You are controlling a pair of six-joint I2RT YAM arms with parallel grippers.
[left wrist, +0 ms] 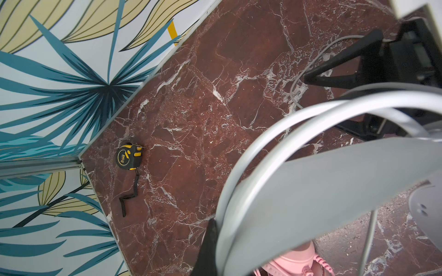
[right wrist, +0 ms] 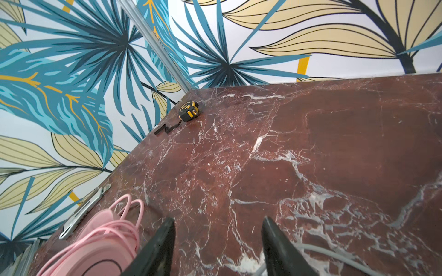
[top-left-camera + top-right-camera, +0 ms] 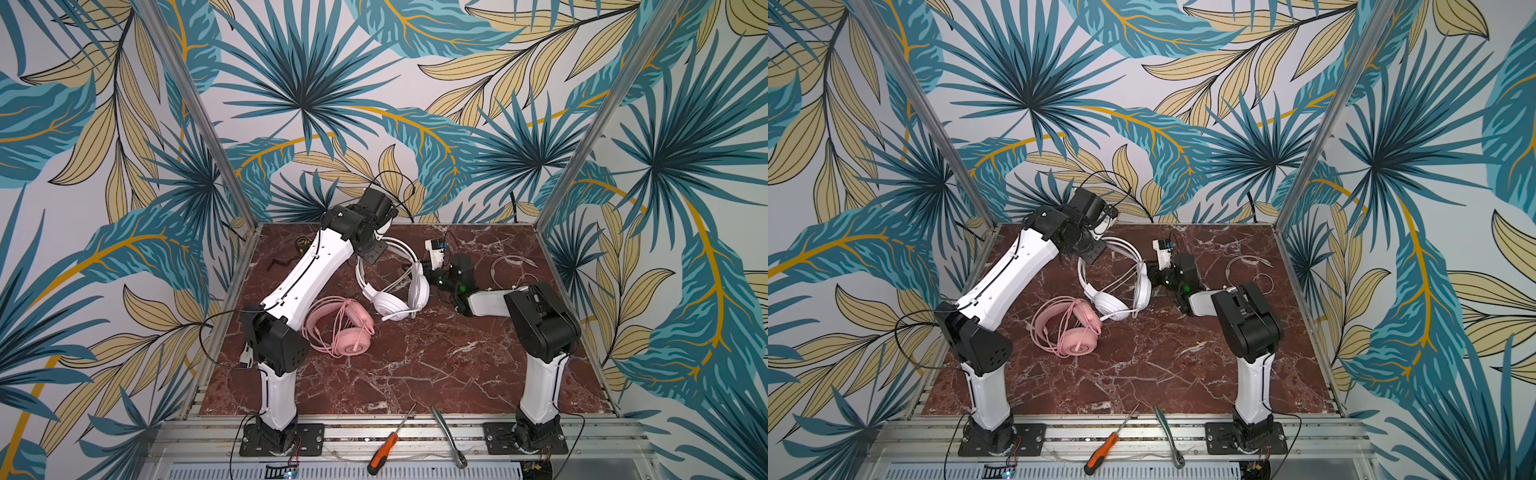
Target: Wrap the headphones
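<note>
Nearest my camera, screwdriver (image 3: 390, 440) and ratchet wrench (image 3: 449, 436) lie well in front of the white headset (image 3: 392, 305); white headset stands cups-down on the bench (image 3: 415, 365); my left hand (image 3: 371, 252) is closed tight on its headband; pink headset (image 3: 340, 328), cable coiled over it, lies just beside the white one, toward my left arm; my right hand (image 2: 218, 219), jaws apart and empty, sits beside the white cup.

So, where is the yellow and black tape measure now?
The yellow and black tape measure lies on the red marble tabletop near its far left corner, beyond the left arm, clearest in the left wrist view.
</note>
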